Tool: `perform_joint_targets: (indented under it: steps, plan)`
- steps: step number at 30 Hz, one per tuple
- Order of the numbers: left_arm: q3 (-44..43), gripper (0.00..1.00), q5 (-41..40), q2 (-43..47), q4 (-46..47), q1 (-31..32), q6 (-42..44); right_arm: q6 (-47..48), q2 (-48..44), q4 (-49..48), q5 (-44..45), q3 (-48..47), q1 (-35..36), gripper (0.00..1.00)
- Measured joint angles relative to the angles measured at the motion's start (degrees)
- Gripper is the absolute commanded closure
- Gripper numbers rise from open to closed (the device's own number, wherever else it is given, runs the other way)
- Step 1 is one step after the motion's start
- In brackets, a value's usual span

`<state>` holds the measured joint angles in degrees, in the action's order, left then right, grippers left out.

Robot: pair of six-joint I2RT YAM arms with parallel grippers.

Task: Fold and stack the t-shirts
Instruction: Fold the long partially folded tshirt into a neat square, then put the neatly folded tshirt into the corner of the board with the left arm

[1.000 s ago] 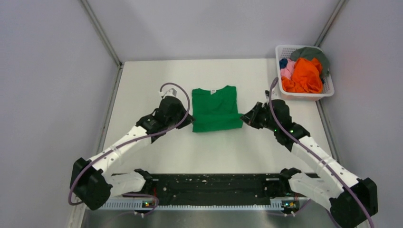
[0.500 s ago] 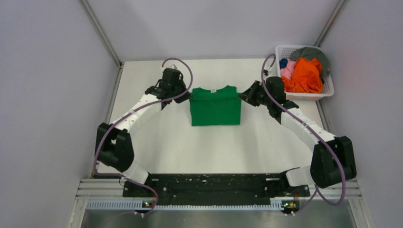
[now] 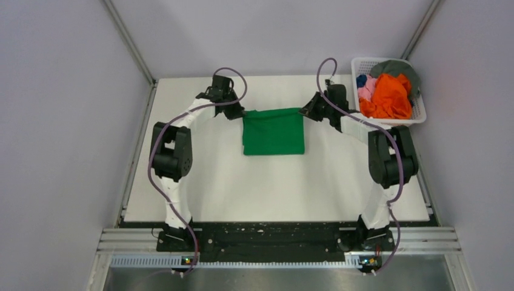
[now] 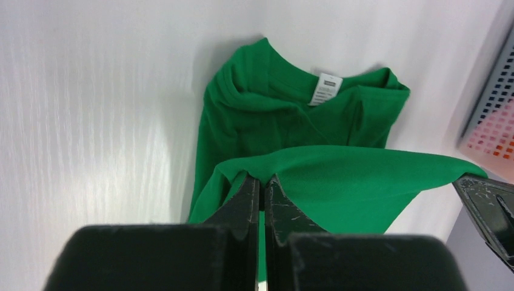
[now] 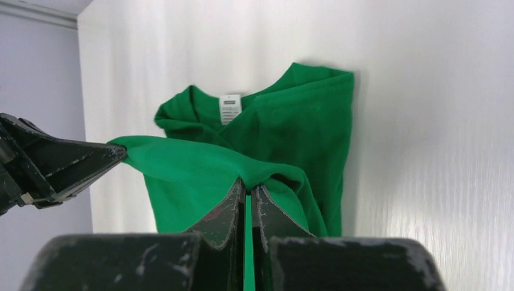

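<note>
Since a second ago both arms have stretched out from the middle of the table (image 3: 273,188) to its far side, carrying the near hem of the green t-shirt (image 3: 273,130) with them. The shirt, which then lay longer with its collar showing, now reads from above as a shorter rectangle, the collar covered by the raised fold. It lies at the far centre of the table, between the two grippers.

The left gripper (image 3: 234,113) has its fingers pressed together on the hem's left corner, and the right gripper (image 3: 308,111) pinches the right corner the same way. In the wrist views the held edge is drawn into a taut band above the lower layer (the small white tag (image 4: 327,89) at the neckline shows beneath it).

The cloth is soft, matte knit, with a ribbed collar and gentle creases. The black fingers are hard and scuffed. The table is smooth and white with a faint sheen. At the far right corner the white lattice basket (image 3: 419,116) holds crumpled orange (image 3: 391,97), pink (image 3: 366,90), blue (image 3: 361,79) and grey (image 3: 397,68) shirts.
</note>
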<state>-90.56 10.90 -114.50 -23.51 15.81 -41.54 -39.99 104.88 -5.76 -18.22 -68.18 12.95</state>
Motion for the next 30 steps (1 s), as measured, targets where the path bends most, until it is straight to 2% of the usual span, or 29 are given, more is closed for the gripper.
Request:
perform_joint_targets:
  steps: [1,2,3,4,5,6,7,8,9,13,17,22,24,29,30]
  plan:
    - [-1.4,0.95,0.2,-2.0,0.1,-0.4,0.0,0.1,2.2,-0.3,-0.1,-1.2,0.0,0.98]
    - [-2.3,0.8,0.2,-3.5,0.1,-0.6,0.0,0.3,4.2,-0.5,-0.2,-2.4,-0.1,0.96]
    - [-3.4,0.62,0.2,-5.1,0.0,-0.8,0.0,0.4,5.9,-0.7,-0.3,-3.5,-0.2,0.89]
    - [-5.2,0.46,0.2,-7.1,-0.3,-1.0,-0.1,0.4,7.9,-0.7,-0.5,-5.0,-0.2,0.7]
    - [-6.5,0.15,0.2,-8.6,-0.5,-1.2,0.5,0.6,10.2,-0.6,-0.6,-6.9,-0.3,0.48]
    - [-8.6,0.03,0.1,-10.4,-1.3,-1.3,0.7,0.5,11.8,-0.7,-0.5,-8.2,-0.5,0.33]
    - [-10.8,0.01,0.2,-12.0,-2.0,-1.4,1.2,0.6,13.1,-0.6,-0.4,-9.4,-0.7,0.18]
    - [-12.7,0.01,0.3,-13.2,-2.6,-1.6,1.4,1.1,14.0,-0.3,-0.3,-10.4,-0.9,0.07]
    - [-14.4,0.01,0.3,-14.0,-3.2,-1.7,1.4,0.9,14.4,-0.1,-0.1,-10.9,-1.1,0.04]
    - [-15.4,0.01,0.5,-13.0,-4.0,-1.9,2.3,2.2,13.4,0.3,0.2,-11.3,-1.5,0.02]
    - [-8.2,0.02,1.0,-7.1,-2.8,-1.8,4.2,3.6,5.9,1.0,0.6,-4.9,-1.6,0.01]
    - [1.3,0.29,1.7,-1.1,-3.3,-1.4,6.9,5.1,-9.0,0.8,0.6,8.3,-1.6,0.01]
    - [2.1,0.35,2.4,-1.4,-3.5,-1.3,7.6,5.7,-13.8,0.9,1.0,12.8,-1.6,0.01]
    - [1.6,0.6,5.6,-4.3,-3.6,-0.7,8.8,6.8,-18.9,3.0,2.2,18.6,-1.6,0.01]
    - [1.1,0.69,5.9,-5.2,-3.6,-0.5,8.7,7.0,-19.6,3.5,2.4,19.6,-1.6,0.01]
